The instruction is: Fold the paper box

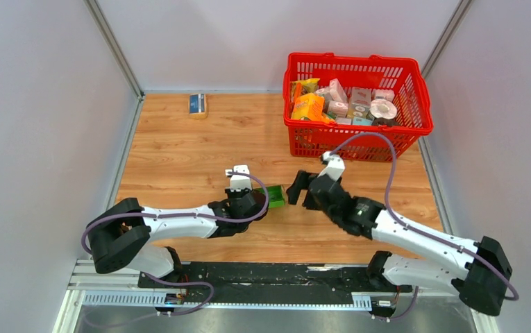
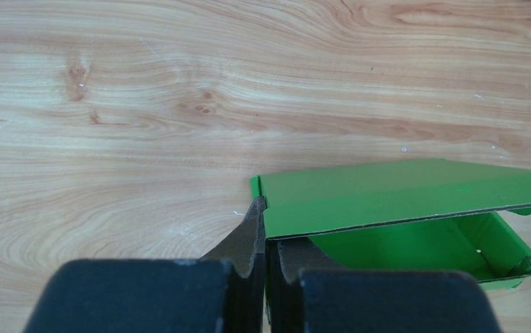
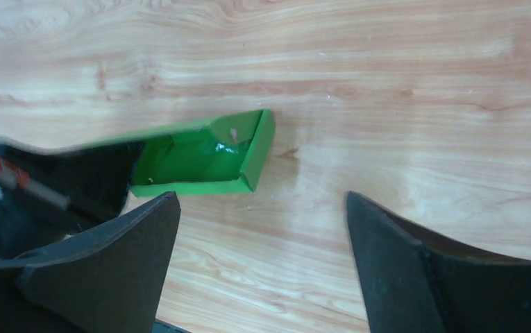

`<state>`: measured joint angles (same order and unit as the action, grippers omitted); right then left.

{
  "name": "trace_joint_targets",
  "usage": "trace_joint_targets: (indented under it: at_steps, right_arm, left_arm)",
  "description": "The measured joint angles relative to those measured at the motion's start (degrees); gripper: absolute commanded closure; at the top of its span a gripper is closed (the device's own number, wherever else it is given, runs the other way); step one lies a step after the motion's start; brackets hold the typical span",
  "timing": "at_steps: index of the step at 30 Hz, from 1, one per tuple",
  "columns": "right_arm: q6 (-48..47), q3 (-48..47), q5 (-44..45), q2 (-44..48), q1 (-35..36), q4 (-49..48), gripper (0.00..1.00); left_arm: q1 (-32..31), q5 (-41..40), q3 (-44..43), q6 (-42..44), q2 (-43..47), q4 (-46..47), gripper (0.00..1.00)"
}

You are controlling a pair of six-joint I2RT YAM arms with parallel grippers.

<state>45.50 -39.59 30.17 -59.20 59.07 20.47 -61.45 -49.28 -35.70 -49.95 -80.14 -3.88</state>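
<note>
The green paper box [image 1: 275, 193] lies on the wooden table between the two arms, partly folded into an open tray with its lid panel raised. In the left wrist view the box [image 2: 401, 198] shows its lid over the tray. My left gripper [image 2: 268, 229] is shut on the box's near left wall edge. In the top view it [image 1: 257, 200] sits at the box's left end. In the right wrist view the box [image 3: 207, 156] lies ahead of the left finger. My right gripper [image 3: 262, 201] is open and empty, just right of the box [image 1: 297, 189].
A red basket [image 1: 415, 128] full of printed packages stands at the back right. A small blue-and-tan box [image 1: 197, 105] lies at the back left. Grey walls enclose the table on three sides.
</note>
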Motion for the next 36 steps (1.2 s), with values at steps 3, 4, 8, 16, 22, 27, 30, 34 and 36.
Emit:
trace_joint_targets:
  at_steps: [3, 4, 8, 16, 22, 27, 30, 34, 36]
  right_arm:
    - [4.70, -0.87, -14.12, -0.35, -12.39, 0.61, 0.16]
    - [6.29, -0.92, -17.64, -1.05, -15.41, 0.68, 0.18]
    - [13.79, -1.36, -30.01, -6.12, -19.50, 0.07, 0.27]
    - [25.42, -2.60, -39.60, -14.40, -17.05, -7.96, 0.31]
    - [29.83, -5.70, -39.34, -18.60, -15.98, -11.80, 0.42]
    - [33.68, -7.78, -38.82, -24.15, -15.08, -15.76, 0.60]
    - [35.41, -7.78, -38.60, -26.16, -14.69, -16.61, 0.66]
    - [36.94, -7.78, -37.68, -26.32, -14.49, -17.88, 0.74]
    - [37.35, -7.56, -37.53, -26.32, -14.45, -18.64, 0.77]
  left_arm:
    - [-0.59, -0.81, -0.15, -0.33, -0.02, -0.92, 1.00]
    - [-0.76, -1.05, -0.24, -0.44, -0.04, -1.29, 1.00]
    - [-1.27, -1.95, -0.57, -0.83, -0.50, -1.95, 1.00]
    - [-1.99, -2.89, -0.87, -1.40, -0.72, -2.93, 1.00]
    - [-2.25, -3.48, -1.22, -2.27, -1.07, -3.69, 1.00]
    - [-2.67, -4.11, -1.55, -2.67, -1.53, -4.13, 1.00]
    - [-3.08, -4.61, -1.75, -2.73, -1.77, -4.46, 0.98]
    - [-3.23, -4.76, -1.75, -2.93, -1.77, -4.66, 0.86]
    - [-3.39, -4.79, -1.75, -2.89, -1.70, -4.96, 0.66]
